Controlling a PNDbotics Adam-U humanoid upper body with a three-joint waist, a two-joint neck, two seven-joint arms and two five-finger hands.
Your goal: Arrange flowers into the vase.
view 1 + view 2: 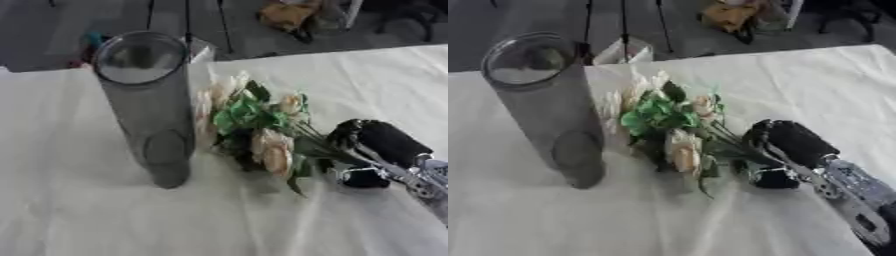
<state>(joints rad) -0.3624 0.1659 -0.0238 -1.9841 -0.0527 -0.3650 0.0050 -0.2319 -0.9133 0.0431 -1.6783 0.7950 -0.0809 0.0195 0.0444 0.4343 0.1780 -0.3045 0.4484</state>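
Your right hand (372, 145) has its fingers curled round the stems of one bouquet (254, 125), lying beside one upright glass vase (149, 105).

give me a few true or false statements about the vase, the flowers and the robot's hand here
1. The tall clear glass cylinder vase stands upright on the white tablecloth. True.
2. The bunch of cream flowers with green leaves is already inside the vase. False: it is outside, to the right of the vase, over the cloth.
3. The black right hand is curled round the flower stems. True.
4. The vase holds several flowers. False: no flowers show in it.
5. The left hand holds the vase steady. False: no left hand shows in either view.
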